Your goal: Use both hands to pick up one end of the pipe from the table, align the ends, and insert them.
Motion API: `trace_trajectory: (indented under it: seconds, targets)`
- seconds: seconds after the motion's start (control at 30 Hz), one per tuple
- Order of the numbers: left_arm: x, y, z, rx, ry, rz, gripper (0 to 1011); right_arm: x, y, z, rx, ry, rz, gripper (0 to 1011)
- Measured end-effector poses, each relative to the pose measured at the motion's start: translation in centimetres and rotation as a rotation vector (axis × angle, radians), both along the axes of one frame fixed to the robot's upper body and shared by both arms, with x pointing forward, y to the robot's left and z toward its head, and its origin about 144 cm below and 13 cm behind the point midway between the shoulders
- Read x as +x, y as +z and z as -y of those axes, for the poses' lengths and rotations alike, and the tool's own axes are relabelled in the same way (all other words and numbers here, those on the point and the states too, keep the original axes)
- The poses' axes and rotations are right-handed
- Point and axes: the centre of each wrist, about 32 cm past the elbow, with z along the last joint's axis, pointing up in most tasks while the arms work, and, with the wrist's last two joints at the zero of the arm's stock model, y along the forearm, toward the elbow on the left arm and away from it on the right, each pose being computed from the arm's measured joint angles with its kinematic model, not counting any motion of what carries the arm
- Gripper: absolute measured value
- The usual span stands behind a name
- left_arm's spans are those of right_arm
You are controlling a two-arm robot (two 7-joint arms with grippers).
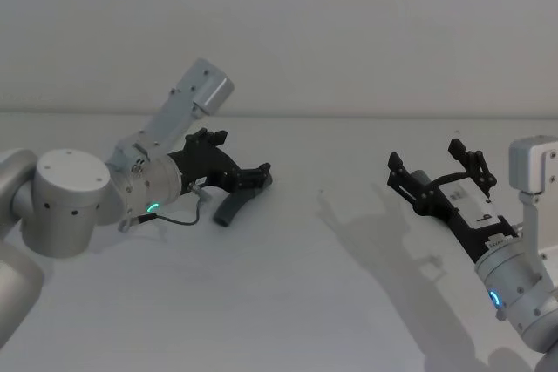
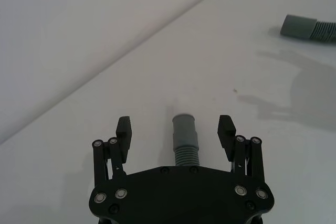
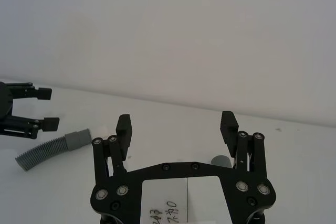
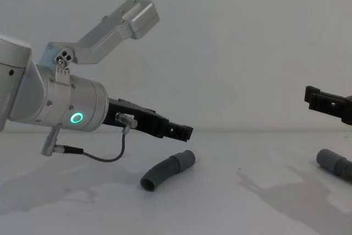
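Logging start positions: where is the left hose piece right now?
The left hose piece lies on the table on the robot's left, just below the open left claw, which hangs above it without touching.

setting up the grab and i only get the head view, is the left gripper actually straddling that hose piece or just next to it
Observer: Straddling it. In the left wrist view the left gripper is open, and the cuff of the left hose piece lies between its fingers with a gap on each side.
Operator: ok and the other piece, cant make it out on the right
Observer: The chest view shows the second hose piece lying on the table under the open right gripper, with clear space between them.
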Motion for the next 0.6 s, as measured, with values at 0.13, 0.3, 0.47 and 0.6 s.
trace_trajectory:
  seconds: [0.13, 0.3, 0.47, 0.6]
  targets:
    - [0.31, -0.09, 0.06, 0.011, -0.002, -0.021, 1001, 0.00, 0.00, 0.00, 0.000, 0.000, 0.000, 1002]
    - [0.63, -0.40, 0.19, 0.018, 0.002, -0.047, 1001, 0.00, 0.00, 0.00, 0.000, 0.000, 0.000, 1002]
    - [0.86, -0.67, 0.34, 0.019, 0.006, -0.068, 1001, 0.00, 0.00, 0.00, 0.000, 0.000, 0.000, 1002]
    - [1.07, -0.93, 0.48, 0.018, 0.009, -0.084, 1001, 0.00, 0.00, 0.00, 0.000, 0.000, 0.000, 1001]
